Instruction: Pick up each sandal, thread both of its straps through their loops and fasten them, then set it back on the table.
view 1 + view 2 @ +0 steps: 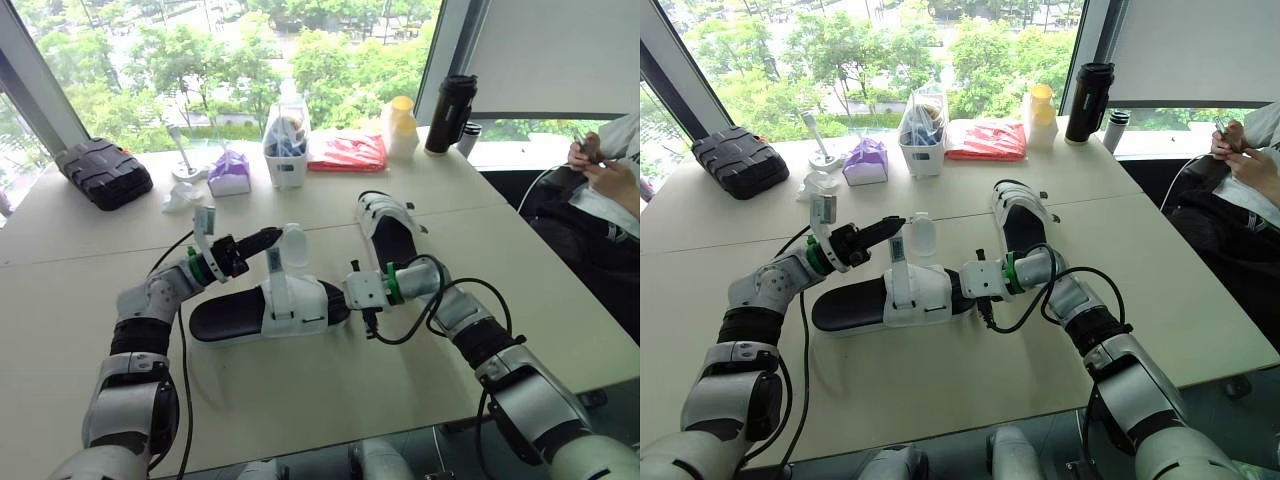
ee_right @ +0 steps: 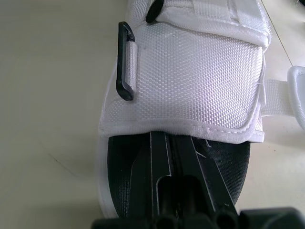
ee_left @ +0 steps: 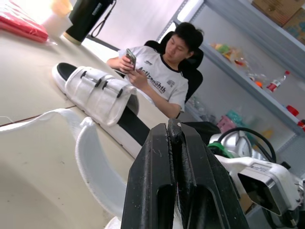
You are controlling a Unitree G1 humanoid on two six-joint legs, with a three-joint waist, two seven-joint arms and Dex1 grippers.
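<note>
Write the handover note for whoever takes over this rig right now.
Left gripper: shut, raised beside the near sandal's loose straps. I cannot tell whether it pinches one.
Right gripper: shut, tips tucked under that sandal's white upper at its open end, on the black footbed.
The near sandal lies on the table with both straps sticking up, unfastened.
Far sandal: on the table behind it; its straps look fastened.
Left to do: thread the one strap not yet through its loop, fasten both, then release the sandal.

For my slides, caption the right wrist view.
Right claw, shut, rests on the black sandal footbed, tips under the white upper; a black strap loop sits alongside.
</note>
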